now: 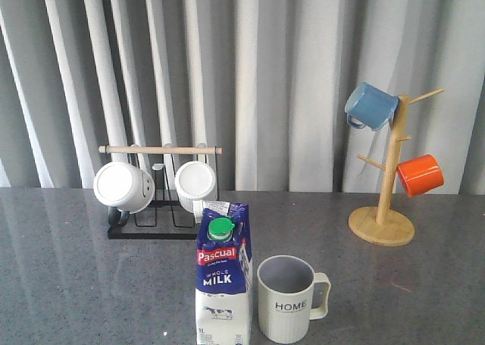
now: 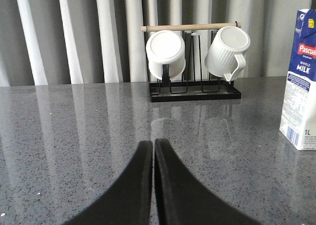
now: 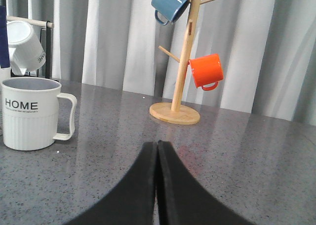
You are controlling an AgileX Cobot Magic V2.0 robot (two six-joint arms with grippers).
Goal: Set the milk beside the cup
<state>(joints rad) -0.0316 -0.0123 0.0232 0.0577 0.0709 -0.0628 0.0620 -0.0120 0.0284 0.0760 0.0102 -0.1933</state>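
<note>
The milk (image 1: pixel 223 284), a blue-and-white carton with a green cap, stands upright at the table's front centre. The smooth "HOME" cup (image 1: pixel 288 299) stands upright just to its right, a small gap between them, handle to the right. The milk also shows in the left wrist view (image 2: pixel 301 81), the cup in the right wrist view (image 3: pixel 29 113). Neither arm shows in the front view. My left gripper (image 2: pixel 153 142) is shut and empty, low over bare table, away from the milk. My right gripper (image 3: pixel 157 143) is shut and empty, away from the cup.
A black wire rack (image 1: pixel 155 208) with two white mugs (image 1: pixel 123 186) stands behind the milk at the back left. A wooden mug tree (image 1: pixel 383 208) with a blue mug (image 1: pixel 371 106) and an orange mug (image 1: pixel 419 174) stands at the back right. Grey curtains hang behind.
</note>
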